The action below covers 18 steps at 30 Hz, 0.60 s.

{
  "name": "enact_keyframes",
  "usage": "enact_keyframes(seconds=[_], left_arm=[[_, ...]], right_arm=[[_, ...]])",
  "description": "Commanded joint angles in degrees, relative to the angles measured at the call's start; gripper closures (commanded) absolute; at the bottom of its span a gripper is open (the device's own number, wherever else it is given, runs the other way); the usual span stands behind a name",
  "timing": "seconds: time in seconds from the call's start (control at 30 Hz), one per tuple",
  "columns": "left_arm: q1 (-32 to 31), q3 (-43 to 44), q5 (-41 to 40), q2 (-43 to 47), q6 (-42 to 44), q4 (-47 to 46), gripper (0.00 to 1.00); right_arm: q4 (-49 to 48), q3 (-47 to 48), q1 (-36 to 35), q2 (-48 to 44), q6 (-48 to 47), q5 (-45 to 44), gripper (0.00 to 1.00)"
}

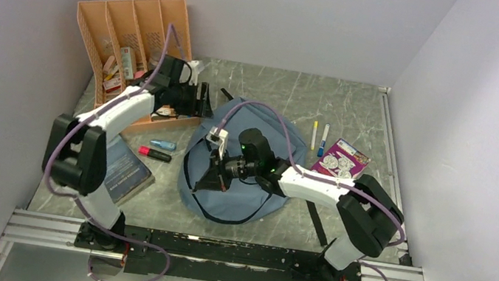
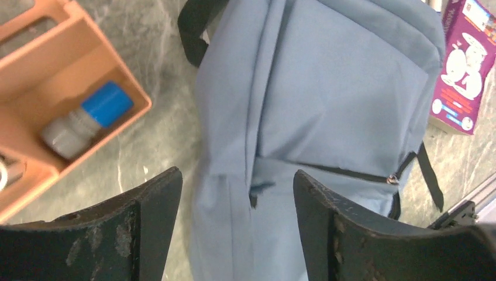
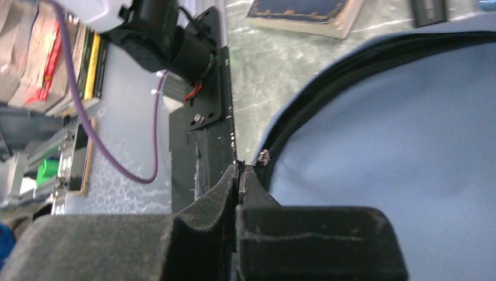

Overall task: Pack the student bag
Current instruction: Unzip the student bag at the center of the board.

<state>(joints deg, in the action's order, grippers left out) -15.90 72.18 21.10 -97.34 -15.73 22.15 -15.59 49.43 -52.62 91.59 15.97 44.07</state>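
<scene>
The student bag (image 1: 247,185) is a grey-blue backpack lying flat in the middle of the table. My right gripper (image 1: 213,175) is at the bag's left edge. In the right wrist view it (image 3: 238,171) is shut on the bag's zipper pull, beside the metal slider (image 3: 264,156) on the dark zipper track. My left gripper (image 1: 203,100) is open and empty at the bag's far left corner, beside the organiser. In the left wrist view it (image 2: 237,190) hovers over the bag (image 2: 327,99) with nothing between the fingers, and the front pocket zipper (image 2: 351,174) shows.
An orange file organiser (image 1: 136,27) with small items stands at the back left; a blue-capped bottle (image 2: 88,120) lies in one slot. Two pens (image 1: 319,136) and a purple box (image 1: 341,159) lie right of the bag. A dark book (image 1: 124,170) and two markers (image 1: 157,149) lie left.
</scene>
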Motion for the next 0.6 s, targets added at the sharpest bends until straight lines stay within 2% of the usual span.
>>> enact_keyframes(seconds=[0.0,0.17,0.3,0.57], left_arm=[[0.34,-4.33,-4.86,10.39,-1.02,1.95,0.23],[0.35,-8.94,-14.47,21.09,-6.03,7.39,0.07],[0.34,-15.3,-16.14,28.65,-10.75,9.58,0.07],[0.26,-26.22,-10.88,35.69,-15.58,9.37,0.11]], right_arm=[[-10.02,-1.93,2.09,-0.61,7.97,-5.57,1.0],[-13.89,-1.06,2.61,1.33,10.14,-5.52,1.0],[-15.38,-0.68,2.73,2.04,10.82,-5.11,1.0],[-16.67,-0.62,2.88,2.6,11.72,-5.19,1.0]])
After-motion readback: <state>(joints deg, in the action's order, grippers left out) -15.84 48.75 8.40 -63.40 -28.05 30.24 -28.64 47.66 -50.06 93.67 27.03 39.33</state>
